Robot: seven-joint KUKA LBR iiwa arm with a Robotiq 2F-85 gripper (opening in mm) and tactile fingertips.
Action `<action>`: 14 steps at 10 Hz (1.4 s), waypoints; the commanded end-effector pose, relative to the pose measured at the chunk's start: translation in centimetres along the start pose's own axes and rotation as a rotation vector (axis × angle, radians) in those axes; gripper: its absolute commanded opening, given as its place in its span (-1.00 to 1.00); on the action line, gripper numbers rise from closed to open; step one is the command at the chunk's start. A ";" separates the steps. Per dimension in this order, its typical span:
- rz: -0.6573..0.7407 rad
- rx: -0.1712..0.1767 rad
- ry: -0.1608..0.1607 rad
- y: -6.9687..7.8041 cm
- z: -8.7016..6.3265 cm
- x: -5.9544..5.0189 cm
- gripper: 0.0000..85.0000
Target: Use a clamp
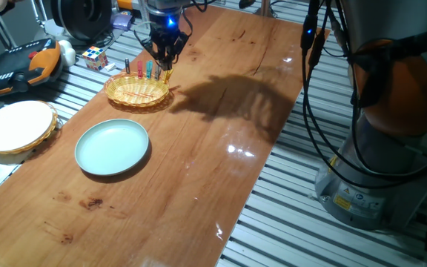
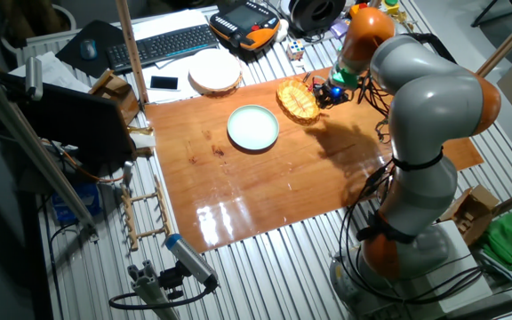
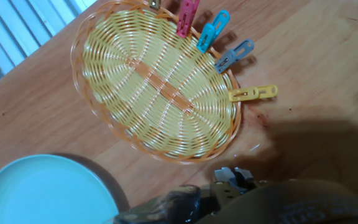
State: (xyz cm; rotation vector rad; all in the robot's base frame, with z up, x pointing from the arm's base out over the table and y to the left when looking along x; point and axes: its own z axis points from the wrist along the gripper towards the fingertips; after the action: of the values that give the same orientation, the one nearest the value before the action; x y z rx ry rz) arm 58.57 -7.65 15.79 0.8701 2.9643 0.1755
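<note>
The yellow clamp [image 3: 253, 94] is clipped on the rim of the wicker basket [image 3: 123, 68], sticking outward over the wood. Beside it on the same rim sit a blue-grey peg [image 3: 235, 56], a cyan peg [image 3: 213, 30] and a pink peg [image 3: 187, 15]. In the fixed view the clamp [image 1: 167, 75] is at the basket's [image 1: 136, 95] far right rim. My gripper [image 1: 164, 61] hangs just above it, fingers shut and holding nothing. Only a dark part of the hand shows along the bottom of the hand view.
A pale blue plate [image 1: 112, 147] lies in front of the basket. A white round dish in a wicker holder [image 1: 17, 126] and a colour cube [image 1: 95, 57] are off the table's left side. The robot base [image 1: 376, 148] stands right of the table edge.
</note>
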 end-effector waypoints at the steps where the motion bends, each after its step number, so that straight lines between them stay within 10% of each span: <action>1: -0.002 -0.002 0.002 -0.2 0.1 -0.1 -0.95; 8: -0.020 -0.049 0.004 -1.7 1.5 -1.4 0.16; 14: -0.005 -0.050 -0.011 -3.0 2.8 -2.8 0.32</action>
State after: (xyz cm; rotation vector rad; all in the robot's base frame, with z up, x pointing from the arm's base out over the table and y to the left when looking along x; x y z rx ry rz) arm 59.52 -11.42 12.66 0.8551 2.9374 0.2427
